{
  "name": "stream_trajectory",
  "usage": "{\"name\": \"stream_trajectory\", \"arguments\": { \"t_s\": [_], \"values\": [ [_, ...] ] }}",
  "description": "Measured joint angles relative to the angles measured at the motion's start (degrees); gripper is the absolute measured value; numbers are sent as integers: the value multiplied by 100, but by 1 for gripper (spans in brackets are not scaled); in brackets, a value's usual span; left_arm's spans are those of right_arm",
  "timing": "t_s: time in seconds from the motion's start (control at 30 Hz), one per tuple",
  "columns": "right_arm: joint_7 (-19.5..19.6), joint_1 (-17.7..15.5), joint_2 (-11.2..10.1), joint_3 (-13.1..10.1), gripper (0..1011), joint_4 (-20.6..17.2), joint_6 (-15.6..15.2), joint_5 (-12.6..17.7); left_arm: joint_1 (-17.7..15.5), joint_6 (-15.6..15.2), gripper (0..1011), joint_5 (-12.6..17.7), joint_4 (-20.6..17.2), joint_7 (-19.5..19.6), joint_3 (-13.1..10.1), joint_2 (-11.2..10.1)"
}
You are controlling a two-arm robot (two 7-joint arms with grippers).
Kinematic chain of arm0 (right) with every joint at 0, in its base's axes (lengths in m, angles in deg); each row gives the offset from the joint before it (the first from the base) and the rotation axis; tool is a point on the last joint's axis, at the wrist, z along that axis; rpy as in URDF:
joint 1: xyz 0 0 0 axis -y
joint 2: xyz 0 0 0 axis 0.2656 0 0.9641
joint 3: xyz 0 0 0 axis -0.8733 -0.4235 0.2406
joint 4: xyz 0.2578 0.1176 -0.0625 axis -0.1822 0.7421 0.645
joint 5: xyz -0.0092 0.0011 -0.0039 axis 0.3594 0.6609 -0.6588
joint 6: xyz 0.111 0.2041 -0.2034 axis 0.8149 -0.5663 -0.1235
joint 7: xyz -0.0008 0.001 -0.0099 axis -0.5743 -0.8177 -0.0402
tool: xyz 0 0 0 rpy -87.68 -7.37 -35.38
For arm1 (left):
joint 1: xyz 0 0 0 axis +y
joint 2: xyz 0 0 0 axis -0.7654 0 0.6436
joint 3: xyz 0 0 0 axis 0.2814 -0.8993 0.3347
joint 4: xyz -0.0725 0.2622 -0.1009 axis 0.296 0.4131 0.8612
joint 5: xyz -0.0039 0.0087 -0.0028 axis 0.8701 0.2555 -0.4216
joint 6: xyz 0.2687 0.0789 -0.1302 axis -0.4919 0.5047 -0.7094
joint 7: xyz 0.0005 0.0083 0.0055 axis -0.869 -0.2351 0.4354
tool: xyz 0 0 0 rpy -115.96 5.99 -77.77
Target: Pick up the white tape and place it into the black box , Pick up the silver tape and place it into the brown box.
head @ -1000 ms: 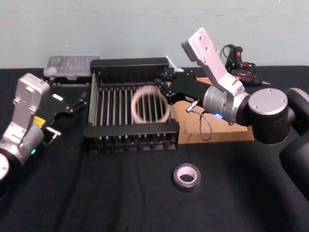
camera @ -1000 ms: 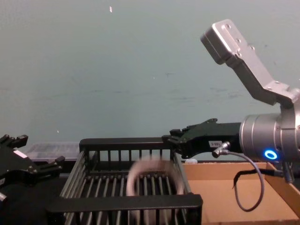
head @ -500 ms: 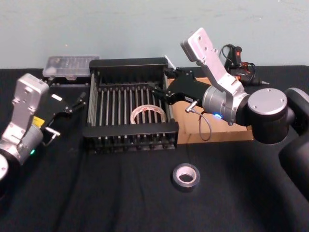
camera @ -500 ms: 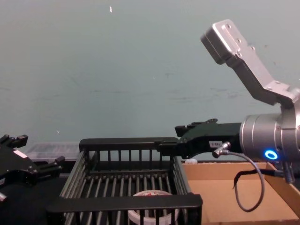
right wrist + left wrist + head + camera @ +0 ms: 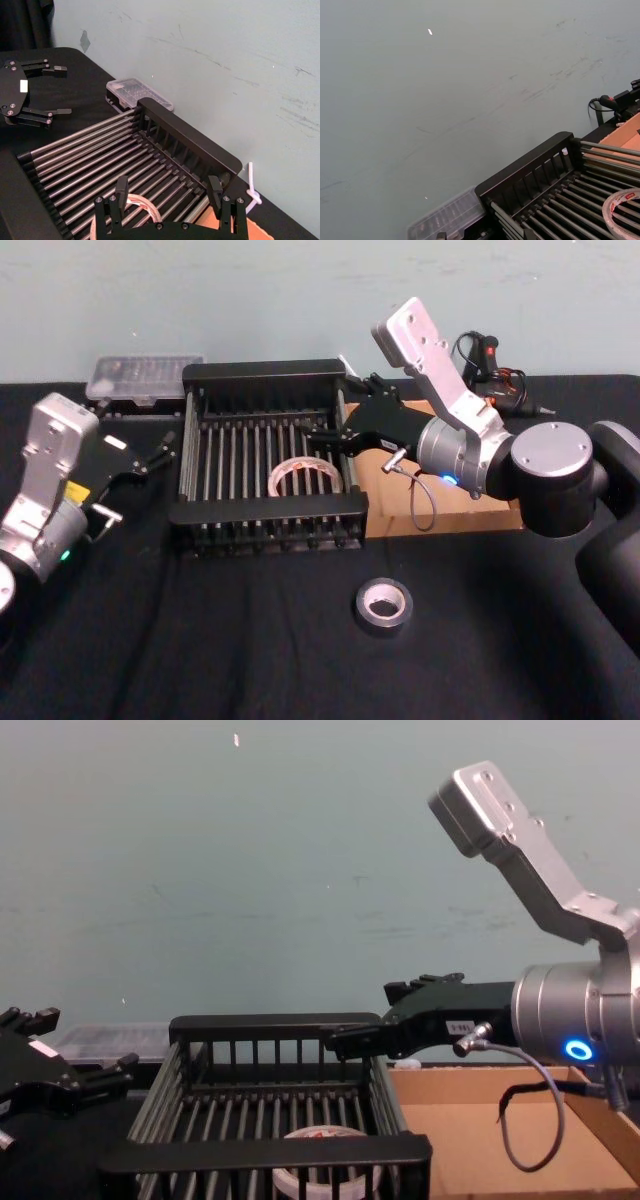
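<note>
The white tape (image 5: pixel 305 475) lies flat on the barred floor of the black box (image 5: pixel 265 511) at the centre of the head view, close to the near rim; the right end effector (image 5: pixel 333 437) hangs over the box's right side, fingers spread and empty. The silver tape (image 5: pixel 384 606) lies flat on the black worktop (image 5: pixel 200 640) at lower middle, apart from both boxes; the brown box (image 5: pixel 455 521) sits just right of the black box; the left end effector (image 5: pixel 160 452), at frame left, is released and empty.
</note>
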Motion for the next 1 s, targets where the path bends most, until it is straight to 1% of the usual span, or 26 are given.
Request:
{"name": "stream_trajectory", "arguments": {
  "t_s": [0.13,0.3,0.4,0.43,0.57,0.63,0.67,0.73,0.77,0.83,0.87,0.9,0.93,1.0],
  "values": [
    [0,-6,0,-4,1002,-11,-1,-3,0,0,1001,0,0,0,0,0],
    [12,-92,-33,-105,1002,-184,-113,-6,0,0,1001,0,0,0,0,0],
    [17,-198,-106,-197,1002,-389,-251,18,0,0,1001,0,0,0,0,0],
    [17,-198,-106,-197,1002,-389,-251,18,0,0,1001,0,0,0,0,0],
    [-5,-342,-238,-292,1003,-654,-391,75,0,0,1001,0,0,0,0,0],
    [-44,-478,-375,-368,1002,-889,-503,130,0,0,1001,0,0,0,0,0],
    [-44,-478,-375,-368,1002,-889,-503,130,0,0,1001,0,0,0,0,0],
    [-68,-583,-480,-425,1003,-1060,-575,173,0,0,1001,0,0,0,0,0],
    [-91,-668,-566,-469,1003,-1189,-632,208,0,0,1001,0,0,0,0,0],
    [-110,-754,-657,-517,1003,-1313,-691,248,0,0,1001,0,0,0,0,0],
    [-139,-856,-766,-563,1002,-1459,-746,288,0,0,1001,0,0,0,0,0],
    [-149,-903,-817,-583,1002,-1522,-772,308,0,0,1001,0,0,0,0,0],
    [-171,-993,-913,-618,1002,-1638,-815,339,0,0,1001,0,0,0,0,0],
    [-192,-1076,-1004,-649,1002,-1742,-856,372,0,0,1001,0,0,0,0,0]
  ]
}}
